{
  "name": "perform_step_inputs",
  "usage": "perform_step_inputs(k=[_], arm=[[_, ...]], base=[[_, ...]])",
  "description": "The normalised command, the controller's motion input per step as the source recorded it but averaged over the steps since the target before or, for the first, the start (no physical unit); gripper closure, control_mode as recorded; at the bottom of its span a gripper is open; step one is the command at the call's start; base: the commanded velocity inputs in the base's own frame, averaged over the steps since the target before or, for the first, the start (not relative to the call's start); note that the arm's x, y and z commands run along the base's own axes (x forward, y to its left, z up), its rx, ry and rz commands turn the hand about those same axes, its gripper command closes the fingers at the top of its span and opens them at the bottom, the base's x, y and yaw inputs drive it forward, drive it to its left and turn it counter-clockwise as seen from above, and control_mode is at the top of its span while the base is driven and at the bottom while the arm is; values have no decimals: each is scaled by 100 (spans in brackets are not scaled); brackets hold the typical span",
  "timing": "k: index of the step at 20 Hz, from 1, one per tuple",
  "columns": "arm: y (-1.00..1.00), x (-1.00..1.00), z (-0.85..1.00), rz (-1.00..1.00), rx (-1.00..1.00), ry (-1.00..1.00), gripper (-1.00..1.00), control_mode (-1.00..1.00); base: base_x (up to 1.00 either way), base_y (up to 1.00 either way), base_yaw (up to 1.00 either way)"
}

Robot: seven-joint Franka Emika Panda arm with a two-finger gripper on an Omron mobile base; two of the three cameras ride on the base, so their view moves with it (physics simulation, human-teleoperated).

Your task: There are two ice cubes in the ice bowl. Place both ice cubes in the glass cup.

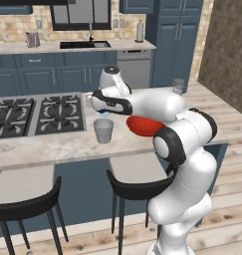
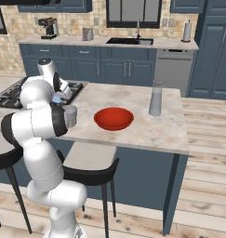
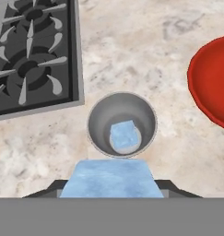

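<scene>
Ice is the job today, and it looks almost done. One small pale-blue see-through ice cube (image 3: 125,135) already lies at the bottom of the small grey see-through glass cup (image 3: 122,123). The other pale-blue ice cube (image 3: 111,179) is pinched tight between the two dark fingers of the robot's gripper (image 3: 111,186), right above the cup and a little to one side of its middle.

The wide, shallow, bright red ice bowl (image 2: 114,118) sits on the pale stone counter (image 2: 133,130) just beside the cup, and it looks empty now. On the cup's other side is the black stove top (image 3: 30,55).

I think the last step is in hand. Next the gripper should slide a bit so the cube hangs over the cup's middle, then let go so it drops in.
</scene>
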Motion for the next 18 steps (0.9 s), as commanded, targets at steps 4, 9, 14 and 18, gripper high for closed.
perform_step_inputs(k=[4,9,14,18], arm=[[-4,24,-1,0,0,17,100,-100],[-1,17,-4,0,0,10,100,-100],[2,0,-4,0,-7,2,100,-100],[-24,6,-12,0,-7,0,100,-100]], base=[[0,0,0],[0,0,0],[0,0,0],[0,0,0]])
